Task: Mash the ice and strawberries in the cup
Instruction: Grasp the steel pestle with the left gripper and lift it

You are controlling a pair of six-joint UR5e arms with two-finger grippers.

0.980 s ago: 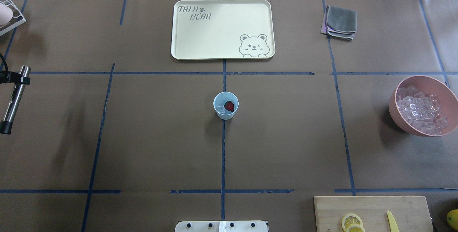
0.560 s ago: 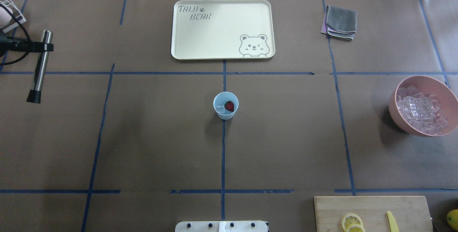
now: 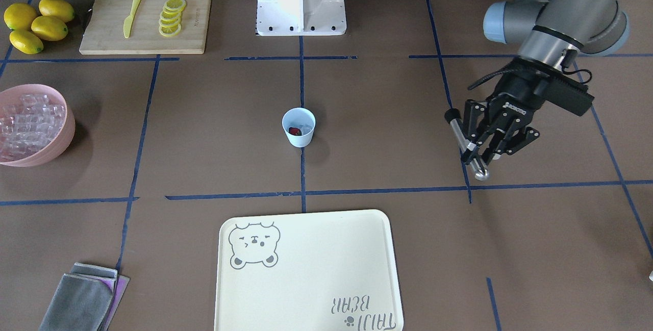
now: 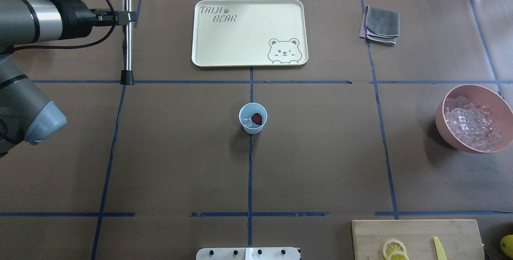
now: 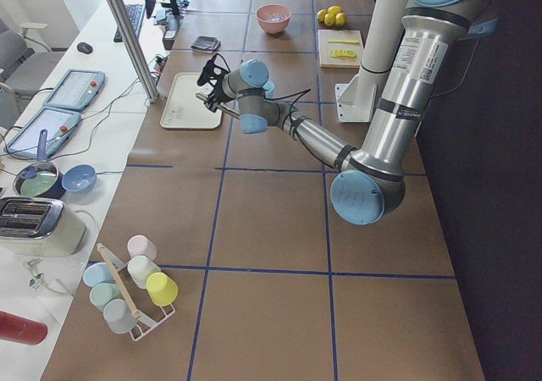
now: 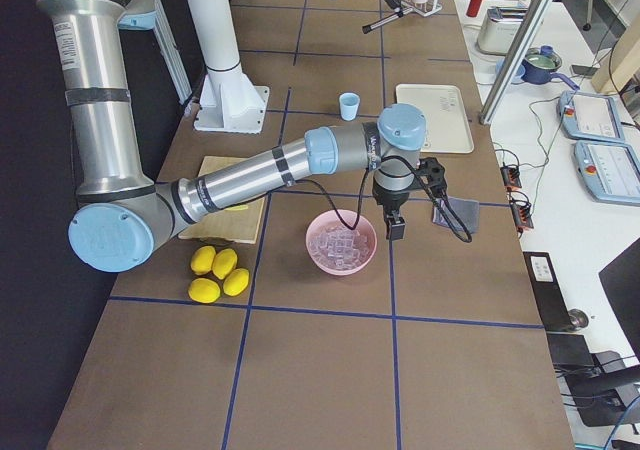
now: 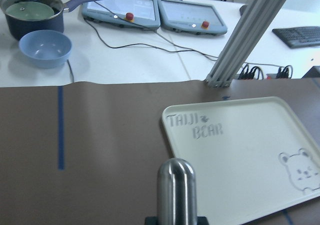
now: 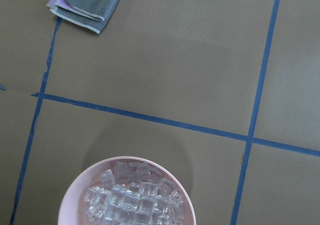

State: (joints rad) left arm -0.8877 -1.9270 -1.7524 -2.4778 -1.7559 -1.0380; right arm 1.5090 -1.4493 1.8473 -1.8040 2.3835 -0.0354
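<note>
The pale blue cup (image 4: 253, 118) (image 3: 299, 127) stands at the table's centre. Inside it lie a dark red strawberry (image 4: 257, 119) (image 3: 294, 130) and clear ice (image 4: 247, 120) (image 3: 305, 127). My left gripper (image 4: 125, 16) (image 3: 475, 151) is shut on a steel muddler (image 4: 127, 39) (image 3: 465, 142) with a black end, held above the table far to the left of the cup. The muddler's rounded top (image 7: 176, 185) fills the bottom of the left wrist view. My right gripper (image 6: 394, 226) hangs over the far rim of the pink bowl (image 6: 341, 243); it is open.
The pink bowl (image 4: 445, 103) (image 8: 70, 202) of ice cubes sits at the right edge. A cream bear tray (image 4: 240, 39) lies beyond the cup, a grey cloth (image 4: 381, 23) beyond the bowl. A cutting board (image 4: 417, 232) with lemon slices and a yellow knife is at the near right.
My left arm has swung in from the left edge, carrying the muddler toward the far side and to the right. The cup and its contents have not moved.
</note>
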